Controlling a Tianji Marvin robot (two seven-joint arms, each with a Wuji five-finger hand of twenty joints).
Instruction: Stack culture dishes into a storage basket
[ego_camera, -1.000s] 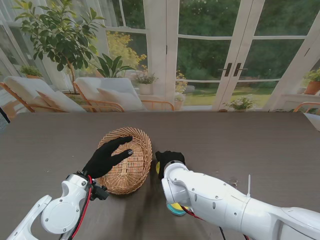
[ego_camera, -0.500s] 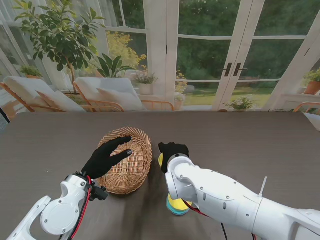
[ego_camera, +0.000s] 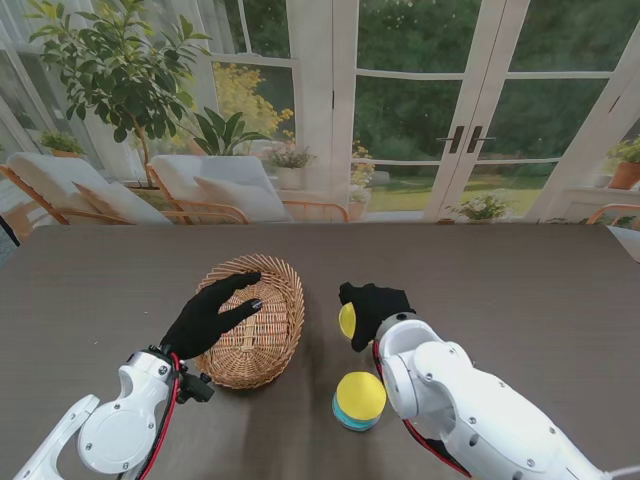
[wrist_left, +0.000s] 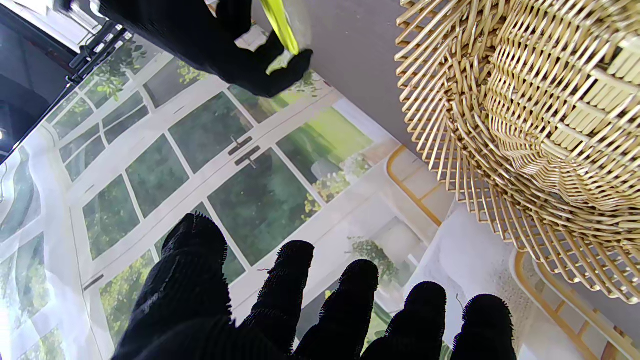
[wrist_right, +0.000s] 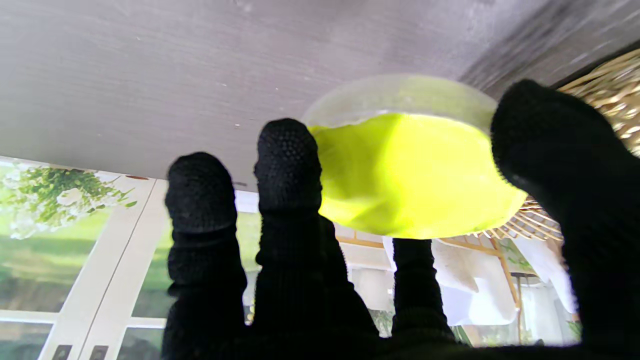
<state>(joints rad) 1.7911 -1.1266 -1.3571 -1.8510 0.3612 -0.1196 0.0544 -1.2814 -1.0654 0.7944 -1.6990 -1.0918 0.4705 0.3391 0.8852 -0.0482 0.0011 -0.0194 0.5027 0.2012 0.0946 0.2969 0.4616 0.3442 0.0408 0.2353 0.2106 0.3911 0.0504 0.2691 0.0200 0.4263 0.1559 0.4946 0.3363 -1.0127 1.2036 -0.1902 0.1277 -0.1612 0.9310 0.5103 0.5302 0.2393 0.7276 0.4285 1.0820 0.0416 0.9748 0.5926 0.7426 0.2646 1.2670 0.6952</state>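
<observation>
A round wicker basket (ego_camera: 258, 317) sits on the dark table. My left hand (ego_camera: 212, 313), in a black glove, hovers above the basket with fingers spread, holding nothing. My right hand (ego_camera: 373, 306) is shut on a yellow culture dish (ego_camera: 347, 321), lifted just right of the basket; the right wrist view shows the yellow dish (wrist_right: 410, 170) pinched between thumb and fingers. A small stack of dishes (ego_camera: 359, 399), yellow on teal, stands on the table nearer to me. The left wrist view shows the basket (wrist_left: 530, 125) and the right hand (wrist_left: 210, 35) with the dish.
The dark wooden table (ego_camera: 520, 290) stretches wide to the right and far side. My right forearm (ego_camera: 460, 400) crosses the near right area beside the dish stack. Glass doors and plants lie beyond the table's far edge.
My right hand has risen and moved right and farther from me with the yellow dish, uncovering the stack of dishes. The left hand and basket stay put.
</observation>
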